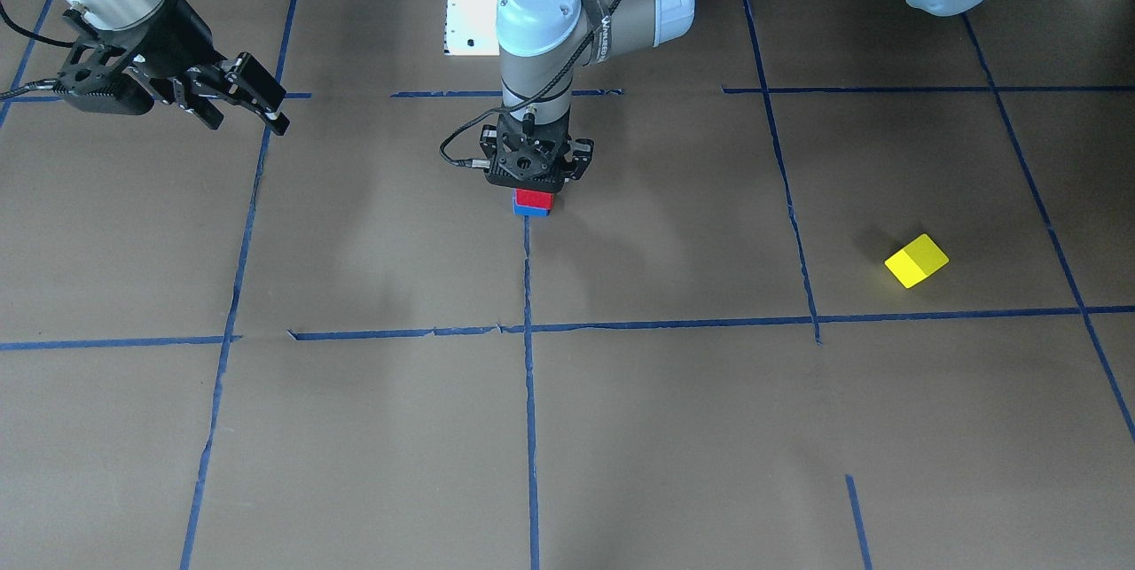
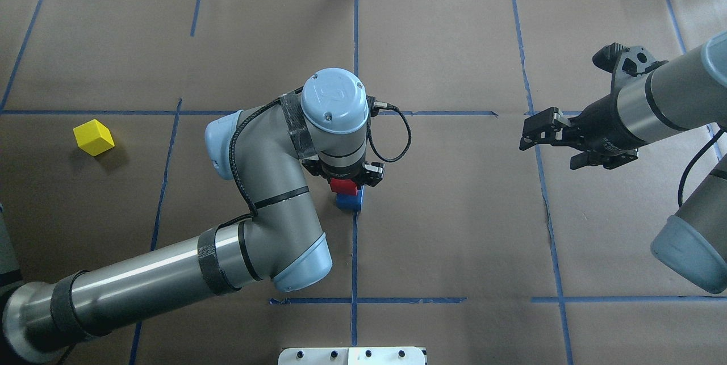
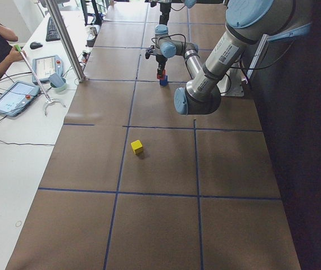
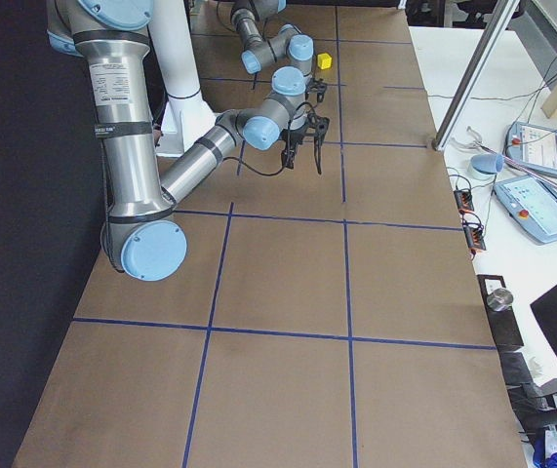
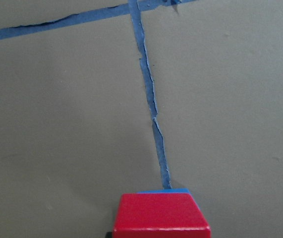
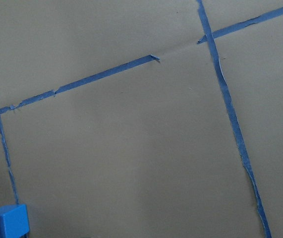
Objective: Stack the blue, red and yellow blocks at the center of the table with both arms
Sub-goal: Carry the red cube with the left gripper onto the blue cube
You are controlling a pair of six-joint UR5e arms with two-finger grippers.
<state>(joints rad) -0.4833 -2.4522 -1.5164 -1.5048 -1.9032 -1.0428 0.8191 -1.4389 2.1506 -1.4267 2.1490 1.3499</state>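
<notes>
Blocks first, by way of their surroundings: the brown worktop [image 1: 674,428] with its blue tape squares carries all three. The left arm [image 2: 267,183] reaches to the centre and points straight down, while the right arm [image 2: 670,98] hangs off to its own side. The right pincer [image 1: 244,113] is above the paper with its fingers apart and empty. The left pincer [image 1: 536,173] sits over the red block [image 1: 534,197], which is off-centre over the blue block [image 1: 530,210] on a tape line. It still grips the red block. The yellow block [image 1: 916,260] lies alone, well apart on the left arm's side. The second tier looks nearly placed. The next move calls for a clean release and a straight lift clear, then fetching yellow without nudging the pair.
</notes>
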